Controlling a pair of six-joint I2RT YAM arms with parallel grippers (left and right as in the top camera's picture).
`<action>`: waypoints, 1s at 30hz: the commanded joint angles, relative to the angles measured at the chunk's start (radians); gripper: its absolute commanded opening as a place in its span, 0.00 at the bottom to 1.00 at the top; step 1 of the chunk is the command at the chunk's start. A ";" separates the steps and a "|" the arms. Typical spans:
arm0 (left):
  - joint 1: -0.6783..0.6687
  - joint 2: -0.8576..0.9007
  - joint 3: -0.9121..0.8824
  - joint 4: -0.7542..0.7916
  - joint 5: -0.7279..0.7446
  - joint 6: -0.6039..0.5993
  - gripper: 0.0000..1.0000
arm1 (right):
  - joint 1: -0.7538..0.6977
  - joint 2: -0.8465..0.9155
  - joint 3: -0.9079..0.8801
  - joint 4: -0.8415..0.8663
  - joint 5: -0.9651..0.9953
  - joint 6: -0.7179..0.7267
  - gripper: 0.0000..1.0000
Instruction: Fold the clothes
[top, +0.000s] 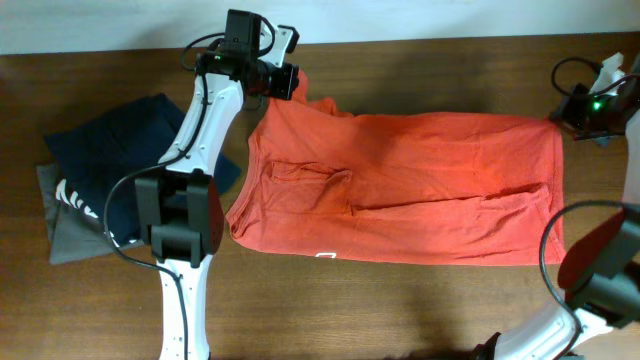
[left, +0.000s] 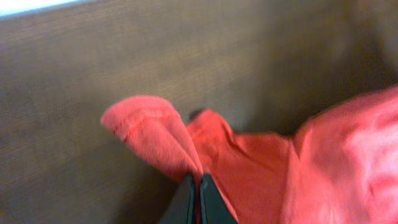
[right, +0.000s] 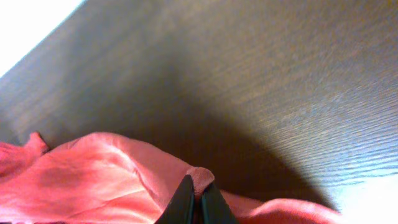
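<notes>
Left wrist view, nearest the lens: left gripper (left: 199, 188), jaws pressed together with a fold of orange-red cloth pinched between the tips. A rounded flap of the same cloth stands up just beyond them. Picture is blurred; I cannot tell which part of the garment this is.

Right wrist view, nearest the lens: right gripper (right: 196, 191), jaws likewise closed, clamping a rolled edge of the orange-red cloth. Dark wood grain beyond, with a shadow beside the cloth.

Overhead:
- T-shirt (top: 400, 185), orange-red, is spread across the middle of the surface (top: 400, 310), its near part lying on it and its far edge held up off it, long side running across the picture.
- Left gripper (top: 287, 82) holds its far corner on the robot's left; right gripper (top: 562, 118) holds its far corner on the robot's right.
- Creases and a raised fold show in the left half of the shirt.
- A small white mark sits at the near edge, too small to read.

Hidden or cut off:
- Grey garment (top: 70, 238) lies mostly under the navy garment (top: 100, 160); only its near-left part shows.
- The navy garment's white lettering is partly covered by the left arm (top: 185, 215).
- Right arm (top: 600, 270) is cut by the picture's edge.

Count: one orange-red T-shirt, one navy garment, one grey garment, two arms.
</notes>
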 joint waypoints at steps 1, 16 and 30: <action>0.005 -0.061 0.013 -0.067 0.007 0.044 0.00 | -0.010 -0.130 0.008 -0.015 0.004 -0.020 0.08; 0.005 -0.068 0.013 -0.319 -0.181 0.136 0.04 | -0.043 -0.156 0.007 -0.189 0.283 0.077 0.08; 0.004 -0.066 0.013 -0.304 -0.192 0.135 0.56 | -0.052 -0.156 0.007 -0.188 0.283 0.060 0.08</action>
